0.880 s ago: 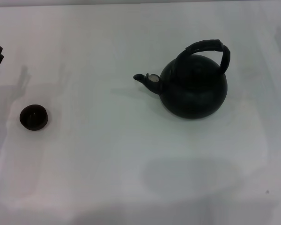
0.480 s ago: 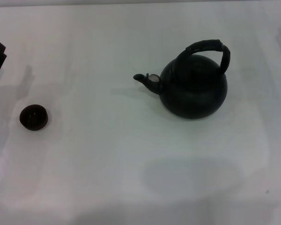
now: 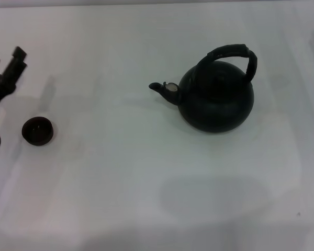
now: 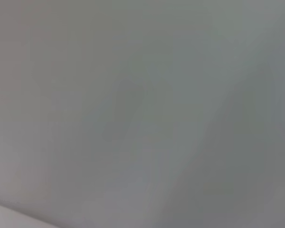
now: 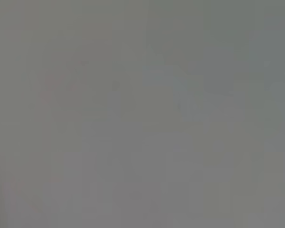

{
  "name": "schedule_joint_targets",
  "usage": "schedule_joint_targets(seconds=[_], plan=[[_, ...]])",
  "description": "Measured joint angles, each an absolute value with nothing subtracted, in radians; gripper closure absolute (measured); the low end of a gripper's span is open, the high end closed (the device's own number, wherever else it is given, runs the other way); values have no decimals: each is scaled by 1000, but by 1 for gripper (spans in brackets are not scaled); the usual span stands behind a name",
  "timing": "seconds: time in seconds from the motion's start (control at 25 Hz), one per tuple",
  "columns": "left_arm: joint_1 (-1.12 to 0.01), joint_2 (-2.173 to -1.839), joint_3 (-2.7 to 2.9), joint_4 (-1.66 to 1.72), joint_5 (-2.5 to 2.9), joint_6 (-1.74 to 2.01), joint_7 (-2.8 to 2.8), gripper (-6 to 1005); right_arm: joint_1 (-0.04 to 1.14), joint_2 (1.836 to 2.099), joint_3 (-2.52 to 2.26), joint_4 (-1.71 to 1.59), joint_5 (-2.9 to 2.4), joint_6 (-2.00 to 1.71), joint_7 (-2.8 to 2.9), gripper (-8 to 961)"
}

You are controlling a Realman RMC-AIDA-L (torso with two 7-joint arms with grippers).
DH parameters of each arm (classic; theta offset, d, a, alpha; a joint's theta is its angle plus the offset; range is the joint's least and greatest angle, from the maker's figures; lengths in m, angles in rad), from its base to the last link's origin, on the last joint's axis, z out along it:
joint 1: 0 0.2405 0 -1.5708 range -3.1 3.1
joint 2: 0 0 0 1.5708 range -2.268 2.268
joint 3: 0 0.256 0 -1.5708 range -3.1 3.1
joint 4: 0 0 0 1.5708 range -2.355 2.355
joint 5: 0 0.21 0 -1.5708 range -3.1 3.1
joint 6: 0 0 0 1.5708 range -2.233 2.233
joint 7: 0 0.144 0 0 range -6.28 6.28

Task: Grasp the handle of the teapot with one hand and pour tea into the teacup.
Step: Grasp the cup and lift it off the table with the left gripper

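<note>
The teapot (image 3: 215, 95) is seen standing upright on the white table (image 3: 120, 172), its arched handle (image 3: 231, 56) raised over the lid and its spout (image 3: 162, 89) turned toward the teacup (image 3: 37, 130). Wide bare tabletop lies between the two. The left gripper (image 3: 8, 65) is found at the table's left edge, beyond the teacup and apart from it, its two fingers parted and holding nothing. The right gripper is not shown; both wrist views show only blank grey.
</note>
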State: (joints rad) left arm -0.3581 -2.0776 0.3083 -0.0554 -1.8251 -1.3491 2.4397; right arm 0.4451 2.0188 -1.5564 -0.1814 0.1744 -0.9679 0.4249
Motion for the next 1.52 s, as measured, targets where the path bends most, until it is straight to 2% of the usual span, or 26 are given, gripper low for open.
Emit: schedule_joint_targets(seconds=[0.76,1.52], plan=[[-61,-2078,308,-24,-1634,-1534,2472,155,454,2009,-1468,-185,177,-941,362,230],[-139,-2080,310,-29,-1562,-1426,2504,155,448,2017,-1477,-183,176,-940,369,230]])
